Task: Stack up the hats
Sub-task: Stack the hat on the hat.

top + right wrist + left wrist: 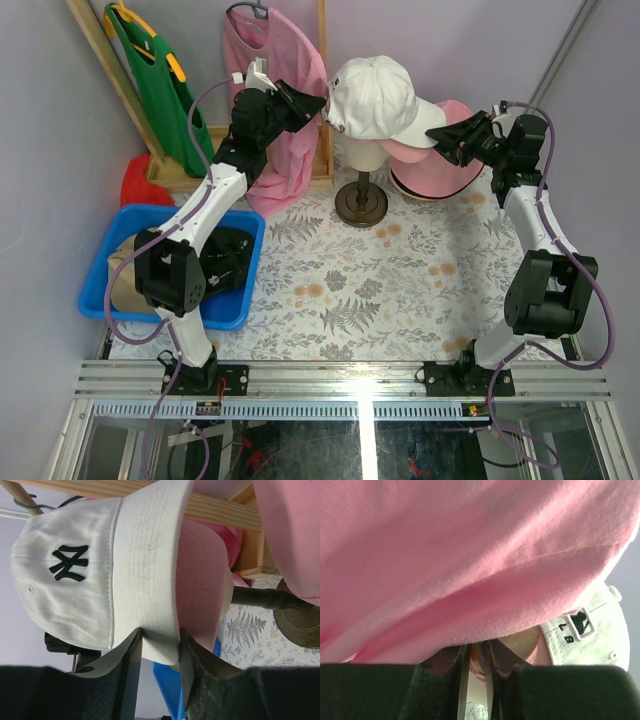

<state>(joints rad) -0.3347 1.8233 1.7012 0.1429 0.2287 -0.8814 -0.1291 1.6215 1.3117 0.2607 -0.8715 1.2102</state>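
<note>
1. In the blue plastic bin [97,292] at the table's left edge: a dark cap [228,255] and a tan fabric bundle [125,268], partly hidden under the left arm's lower links.
2. On the beige mannequin head [372,156], centre rear: a cream-white baseball cap [372,92] sitting over a pink cap [202,580], the white brim lying on the pink one and pointing to the right.
3. At the table's far right, just behind the brims: another pink hat [440,182] with a round rim.
4. Right gripper [447,140] at the brim tips, fingers [131,666] partway apart and straddling the edge of both stacked brims; cannot tell whether pressing on them.
5. Left gripper [318,103] at the white cap's back, pushed up against the hanging pink shirt [290,150]. Fingers [440,690] narrowed to a slim gap with a sliver of pink showing between; cannot tell whether anything is pinched.
6. Readable marks: a black stitched "NY" monogram on the white cap's front; on its rear, a small league patch with the letters "LB" visible beside it.
</note>
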